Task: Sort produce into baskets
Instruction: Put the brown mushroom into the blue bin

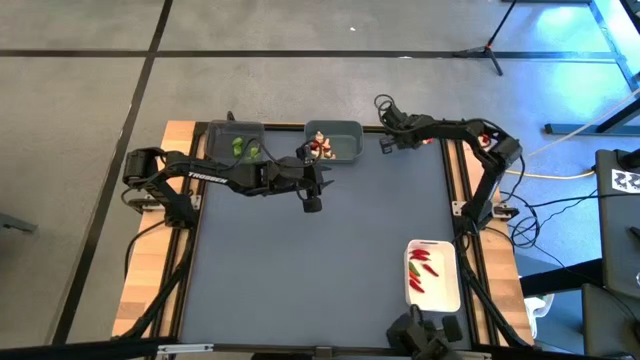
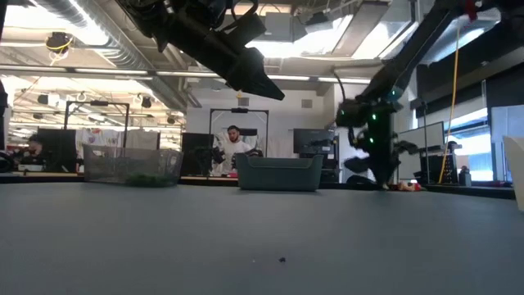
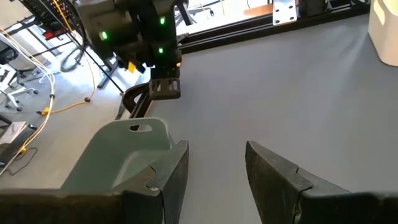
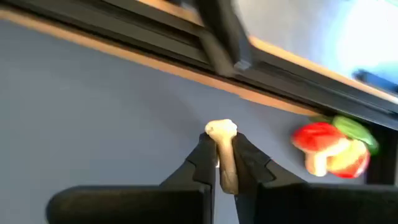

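Observation:
My right gripper (image 1: 386, 143) is at the table's far edge, just right of the grey-teal bin (image 1: 338, 143), and is shut on a pale tan piece (image 4: 222, 132). A red, white and green piece (image 4: 333, 148) lies beside it by the table's frame. The grey-teal bin holds pale and red pieces (image 1: 318, 148). The dark grey bin (image 1: 238, 145) holds green pieces. The white tray (image 1: 433, 272) holds red chilis. My left gripper (image 1: 312, 203) hangs open and empty above the mat, just near of the grey-teal bin (image 3: 124, 155). My right gripper pinches the pale tan piece between its two fingers, on its narrow stem part (image 4: 226, 163). The piece's rounded end (image 4: 221, 129) sticks out past the fingertips. Whether the piece is clear of the mat, I cannot tell.
The grey mat (image 1: 320, 270) is bare between the bins at the far edge and the white tray at the near right. The table's metal frame rail (image 4: 280, 93) runs close past my right gripper. People and desks show in the room behind (image 2: 236, 147).

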